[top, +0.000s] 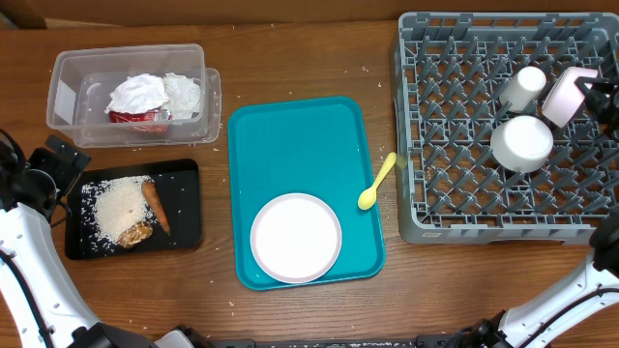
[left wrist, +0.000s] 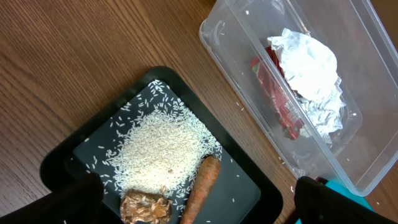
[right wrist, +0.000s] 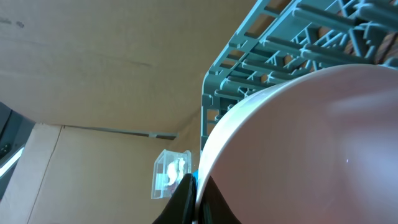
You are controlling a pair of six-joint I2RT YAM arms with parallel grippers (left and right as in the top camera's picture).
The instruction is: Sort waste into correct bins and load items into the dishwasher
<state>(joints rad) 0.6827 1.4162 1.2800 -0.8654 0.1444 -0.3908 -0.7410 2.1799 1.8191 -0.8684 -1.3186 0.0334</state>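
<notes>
Right end effector (top: 592,97) is clenched on the pale pink bowl (top: 565,97), upper right of the overhead frame, above the grey dish rack (top: 408,145). The bowl is tilted on edge. Cannot tell if it sits between the pegs. In the right wrist view the bowl rim runs straight into the dark fingers (right wrist: 180,205) at bottom centre, and the bowl fills the right half of the frame.

The white cup (top: 527,87) is in the rack just left of the pink bowl. The white bowl (top: 522,143) is just below the cup in the frame, apart from the end effector.

Left end effector (left wrist: 199,194) is released, jaws wide, at the left edge of the overhead frame by the black tray (top: 184,208). In the left wrist view the rice (left wrist: 161,146), carrot piece (left wrist: 202,186) and brown chunk (left wrist: 144,208) lie on the tray between the two fingertips, low in the frame. The fingertips touch none of them.

The clear tub (top: 63,97) in the upper left holds the napkins (top: 155,94) and the red-and-white wrapper (top: 140,117), away from both end effectors.

The teal tray (top: 295,145) sits mid-desk (top: 290,58). The large white plate (top: 296,237) lies on its lower part. The yellow spoon (top: 377,182) lies across its right rim, handle tip just beside the rack. Both are well apart from the end effectors.
</notes>
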